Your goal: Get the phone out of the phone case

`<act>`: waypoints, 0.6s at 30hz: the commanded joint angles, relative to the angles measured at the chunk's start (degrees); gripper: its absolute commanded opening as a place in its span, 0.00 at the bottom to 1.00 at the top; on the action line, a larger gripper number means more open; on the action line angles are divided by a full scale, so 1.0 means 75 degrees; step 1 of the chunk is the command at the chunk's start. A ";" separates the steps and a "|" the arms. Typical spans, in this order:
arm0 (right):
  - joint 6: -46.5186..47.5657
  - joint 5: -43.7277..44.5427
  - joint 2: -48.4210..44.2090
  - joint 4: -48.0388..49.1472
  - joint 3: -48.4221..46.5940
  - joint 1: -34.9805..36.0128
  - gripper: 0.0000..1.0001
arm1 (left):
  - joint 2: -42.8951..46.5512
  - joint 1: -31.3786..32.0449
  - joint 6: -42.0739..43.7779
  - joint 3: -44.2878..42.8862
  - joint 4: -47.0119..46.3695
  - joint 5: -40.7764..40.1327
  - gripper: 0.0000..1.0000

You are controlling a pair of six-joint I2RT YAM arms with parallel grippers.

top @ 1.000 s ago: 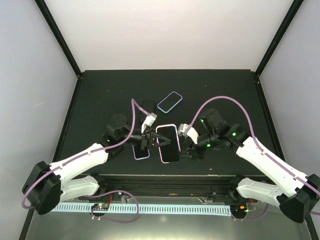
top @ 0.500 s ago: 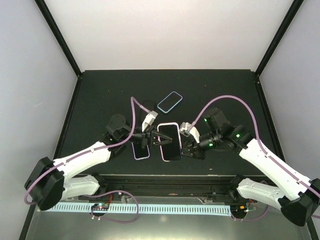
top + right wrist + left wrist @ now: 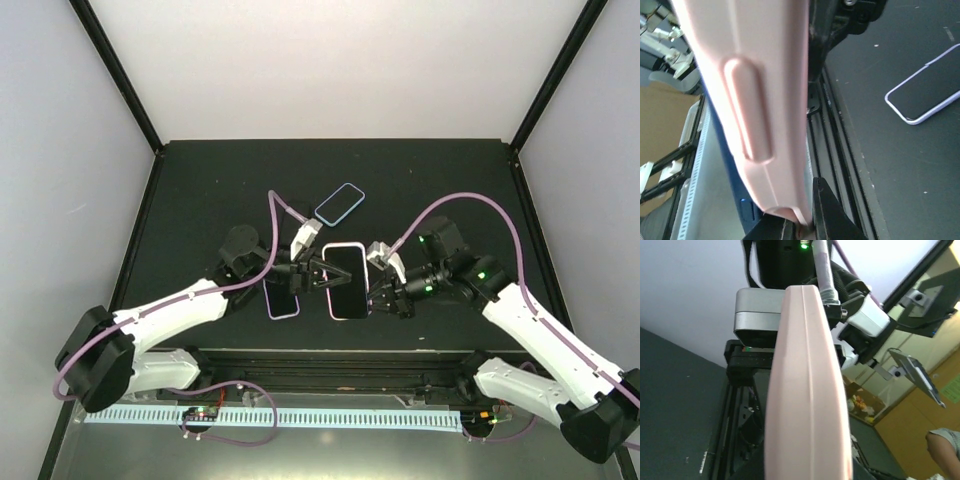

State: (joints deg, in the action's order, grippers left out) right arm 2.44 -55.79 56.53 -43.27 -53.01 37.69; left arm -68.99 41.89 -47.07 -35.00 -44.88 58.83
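A phone (image 3: 347, 283) with a dark screen sits in a pink phone case (image 3: 345, 246) and is held up between both arms above the table's near middle. My left gripper (image 3: 318, 277) is shut on the case's left edge. My right gripper (image 3: 374, 290) is shut on its right edge. The left wrist view is filled by the case's pink side (image 3: 807, 390), which hides the fingers. In the right wrist view the pink case (image 3: 765, 100) with its long side button runs down into my right gripper (image 3: 807, 225), and a black finger (image 3: 832, 215) presses on its lip.
A second phone in a purple case (image 3: 282, 301) lies on the black table just left of the held one, partly under the left gripper. A blue-cased phone (image 3: 339, 203) lies farther back. The table's near edge rail (image 3: 330, 355) runs just below.
My right gripper has closed onto the case's right edge. Both arms and the held phone have shifted a little to the right.
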 commanded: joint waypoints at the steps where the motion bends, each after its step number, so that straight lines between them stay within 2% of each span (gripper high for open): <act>1: -0.0548 -0.0196 -0.0360 0.2207 0.0122 -0.0236 0.01 | -0.0337 0.0104 0.1015 -0.0770 0.2038 -0.2081 0.15; 4: -0.1186 0.0136 -0.0291 0.2674 0.0680 -0.0831 0.01 | -0.0017 0.0063 0.1803 -0.1158 0.3039 -0.2969 0.45; 7: -0.1731 0.0094 -0.0112 0.3417 0.1359 -0.1368 0.01 | 0.0483 0.0055 0.2443 -0.1497 0.4218 -0.4554 0.62; 10: -0.2099 0.0142 -0.0070 0.4169 0.1908 -0.1485 0.01 | 0.0864 0.0060 0.2861 -0.1804 0.5602 -0.6176 0.66; 13: -0.2199 0.0276 -0.0094 0.4359 0.2043 -0.1487 0.01 | 0.1177 0.0075 0.2822 -0.1583 0.6168 -0.7379 0.72; 15: -0.2269 0.0591 -0.0084 0.4410 0.2109 -0.1490 0.01 | 0.1415 0.0076 0.2522 -0.1249 0.6174 -0.7771 0.72; 18: -0.2276 0.1019 -0.0044 0.4440 0.2127 -0.1535 0.01 | 0.1446 0.0111 0.1911 -0.1116 0.6242 -0.7625 0.71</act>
State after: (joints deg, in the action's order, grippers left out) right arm -13.39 -51.11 56.95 -17.43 -36.07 26.63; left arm -58.83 42.19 -29.39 -44.62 -3.99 8.84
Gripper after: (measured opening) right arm 0.065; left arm 0.716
